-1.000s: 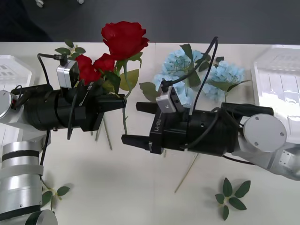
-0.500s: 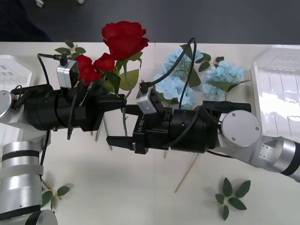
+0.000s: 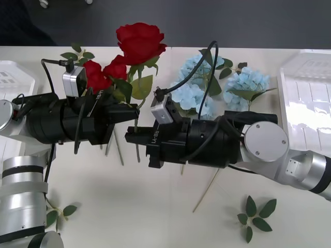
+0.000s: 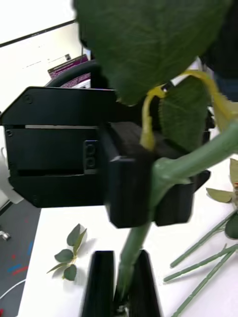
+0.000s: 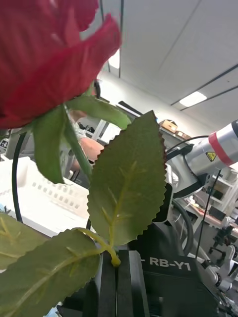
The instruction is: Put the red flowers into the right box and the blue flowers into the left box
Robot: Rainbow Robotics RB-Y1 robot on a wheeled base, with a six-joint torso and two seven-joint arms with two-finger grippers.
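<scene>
Handover underway: right gripper (image 3: 133,137), jaws wide half a second ago, has now clamped narrow on the rose (image 3: 140,41) stem just below the left gripper (image 3: 132,113), which still pinches it too. Bloom stands above both. Next, probably: left lets go, rose goes to right box (image 3: 305,93).

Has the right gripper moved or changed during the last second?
Yes. The right gripper moved toward the robot's left, away from the right box, and its jaws, open earlier, are now shut on the stem of the red rose that the left gripper holds.
</scene>
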